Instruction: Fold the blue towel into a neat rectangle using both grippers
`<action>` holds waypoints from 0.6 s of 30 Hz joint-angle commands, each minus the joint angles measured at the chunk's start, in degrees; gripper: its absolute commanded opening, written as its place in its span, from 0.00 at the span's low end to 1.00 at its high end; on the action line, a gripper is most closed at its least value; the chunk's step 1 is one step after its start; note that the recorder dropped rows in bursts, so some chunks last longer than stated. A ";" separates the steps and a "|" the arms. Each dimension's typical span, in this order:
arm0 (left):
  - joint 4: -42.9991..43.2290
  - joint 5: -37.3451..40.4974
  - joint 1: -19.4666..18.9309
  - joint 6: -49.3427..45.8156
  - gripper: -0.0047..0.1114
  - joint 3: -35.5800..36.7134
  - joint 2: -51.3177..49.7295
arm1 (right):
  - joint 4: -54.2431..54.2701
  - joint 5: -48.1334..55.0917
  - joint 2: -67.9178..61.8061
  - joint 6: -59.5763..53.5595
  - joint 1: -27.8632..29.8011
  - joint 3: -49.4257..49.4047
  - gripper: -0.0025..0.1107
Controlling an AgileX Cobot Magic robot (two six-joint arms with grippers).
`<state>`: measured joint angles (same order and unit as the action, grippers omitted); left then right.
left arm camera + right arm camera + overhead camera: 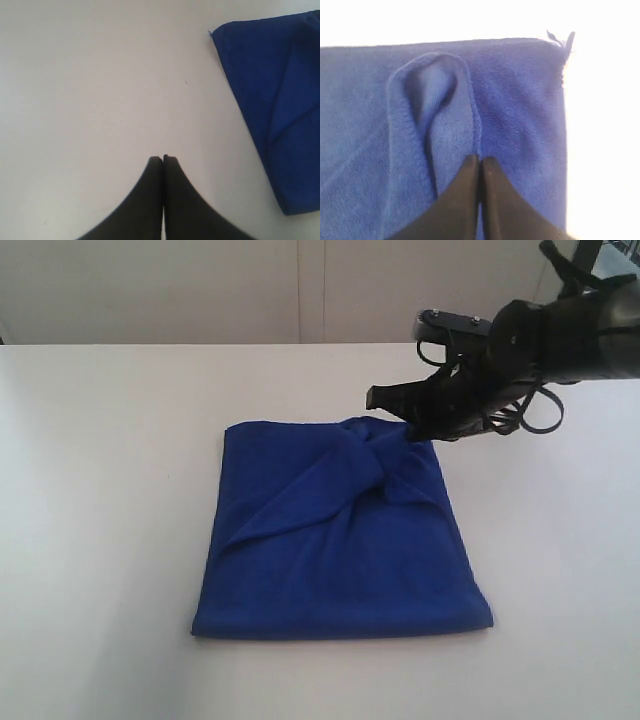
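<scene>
The deep royal-blue microfibre towel (340, 550) lies roughly squared on the white bench (100, 490). The black right gripper (480, 161), jaws pressed together, seems to pinch a raised fold near the towel's far right corner. The black left gripper (163, 159) hangs closed and empty, just off the towel's edge. A fold looks under way. Next, that bunched corner needs laying flat along the towel's hem.

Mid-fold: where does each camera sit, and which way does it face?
Exterior view: off the arms, facing across the white table to a pale wall; deep blue microfibre towel central; only right arm and right hand show.
Left wrist view: on left arm, aimed down past the shut left hand at the table; towel at one edge.
Right wrist view: on right arm, close above the towel's bunched fold; shut right hand showing.
Shared: all see the towel; exterior and right wrist views show the right hand.
</scene>
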<state>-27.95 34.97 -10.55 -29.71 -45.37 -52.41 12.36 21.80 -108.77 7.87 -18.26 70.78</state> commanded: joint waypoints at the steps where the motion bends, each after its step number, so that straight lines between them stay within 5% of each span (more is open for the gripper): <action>1: -0.53 0.60 -0.16 -0.21 0.04 0.23 0.39 | -2.83 3.23 0.74 -0.54 0.00 0.00 0.02; 13: -0.53 -4.09 -0.16 -0.21 0.04 0.23 0.39 | 0.30 3.62 0.74 -1.81 0.00 0.00 0.02; 18: -0.53 -3.96 -0.16 -0.21 0.04 0.23 0.39 | 14.58 3.99 1.02 -10.99 0.00 0.00 0.02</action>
<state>-27.95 30.98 -10.55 -29.71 -45.37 -52.41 18.77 25.36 -108.49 2.65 -18.26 70.78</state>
